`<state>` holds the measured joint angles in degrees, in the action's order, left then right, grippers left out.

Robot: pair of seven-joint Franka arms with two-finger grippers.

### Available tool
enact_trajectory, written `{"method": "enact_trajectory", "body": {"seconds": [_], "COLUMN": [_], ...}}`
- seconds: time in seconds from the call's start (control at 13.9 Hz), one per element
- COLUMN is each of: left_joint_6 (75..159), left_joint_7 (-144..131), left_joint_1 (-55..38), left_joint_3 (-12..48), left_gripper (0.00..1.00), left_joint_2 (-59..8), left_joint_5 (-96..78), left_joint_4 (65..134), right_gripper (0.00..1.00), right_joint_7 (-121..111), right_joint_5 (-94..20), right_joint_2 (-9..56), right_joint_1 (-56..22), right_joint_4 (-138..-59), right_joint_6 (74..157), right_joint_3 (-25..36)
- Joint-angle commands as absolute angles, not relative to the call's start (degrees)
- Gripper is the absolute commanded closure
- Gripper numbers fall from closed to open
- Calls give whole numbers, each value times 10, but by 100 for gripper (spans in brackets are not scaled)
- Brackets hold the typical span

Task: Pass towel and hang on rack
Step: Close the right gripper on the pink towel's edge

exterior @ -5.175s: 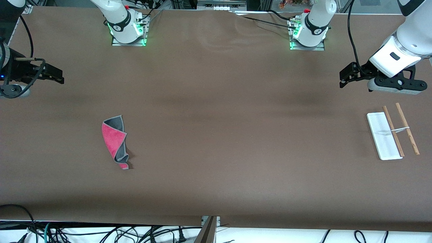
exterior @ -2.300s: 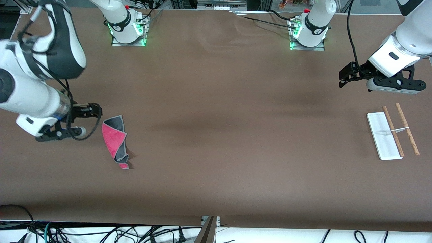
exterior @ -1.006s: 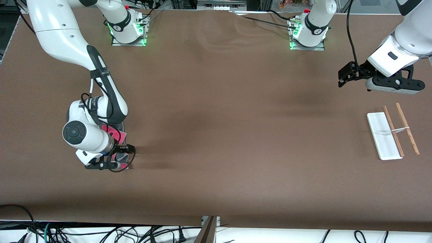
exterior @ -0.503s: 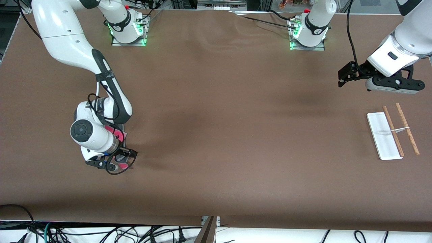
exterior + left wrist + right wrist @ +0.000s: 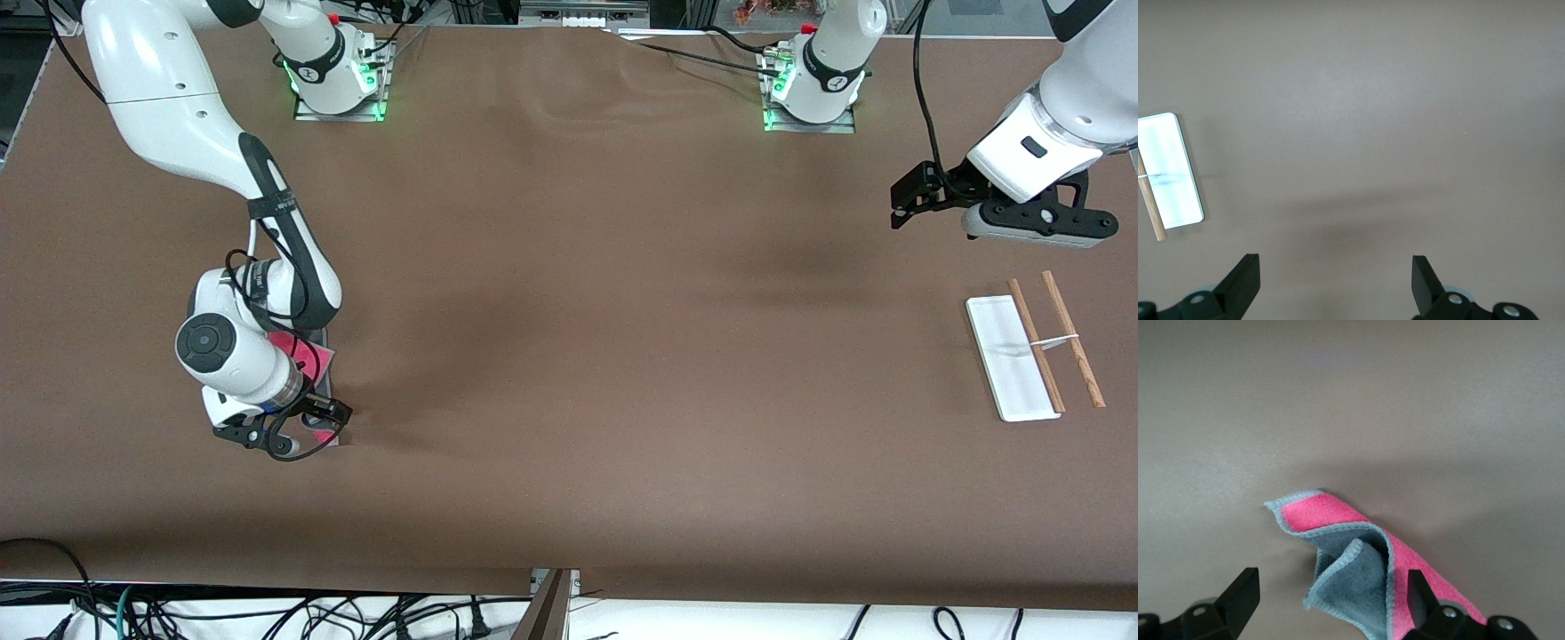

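Over at the right arm's end of the table, the right gripper (image 5: 307,425) hangs spread wide over the towel (image 5: 1361,570), which lies crumpled on the table, mostly hidden under the wrist. The rack (image 5: 1036,347) stands at the left arm's end, near the waiting left gripper (image 5: 1335,283), jaws apart.

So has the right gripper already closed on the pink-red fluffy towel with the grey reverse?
No: in the right wrist view the right gripper is open, its fingers spread either side of the towel, which lies crumpled on the table.
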<state>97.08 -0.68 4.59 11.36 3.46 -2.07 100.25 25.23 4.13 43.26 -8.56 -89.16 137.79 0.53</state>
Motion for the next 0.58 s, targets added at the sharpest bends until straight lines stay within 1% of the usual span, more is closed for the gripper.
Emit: {"method": "enact_trajectory", "body": {"seconds": [0.0, 0.07, 0.14, 0.22, 0.29, 0.36, 0.5], "left_joint_6": [961, 961, 961, 961, 960, 960, 960], "left_joint_7": [-10, -10, -10, -10, -10, -11, -14], "left_joint_1": [47, 45, 45, 45, 45, 45, 45], "left_joint_3": [119, 119, 119, 119, 119, 119, 118], "left_gripper": [0, 0, 0, 0, 0, 0, 0], "left_joint_2": [41, 41, 41, 42, 41, 42, 41], "left_joint_5": [-11, -11, -11, -11, -11, -11, -11], "left_joint_4": [998, 998, 998, 998, 998, 998, 998], "right_gripper": [6, 18, 28, 37, 45, 48, 48], "right_joint_7": [267, 267, 267, 266, 266, 266, 265], "right_joint_5": [40, 40, 40, 40, 40, 40, 40], "right_joint_2": [432, 432, 432, 432, 432, 432, 432], "right_joint_1": [-95, -95, -95, -95, -95, -95, -94], "right_joint_4": [-898, -898, -898, -898, -898, -898, -898], "right_joint_6": [1385, 1385, 1385, 1385, 1385, 1385, 1385], "right_joint_3": [8, 8, 8, 8, 8, 8, 9]}}
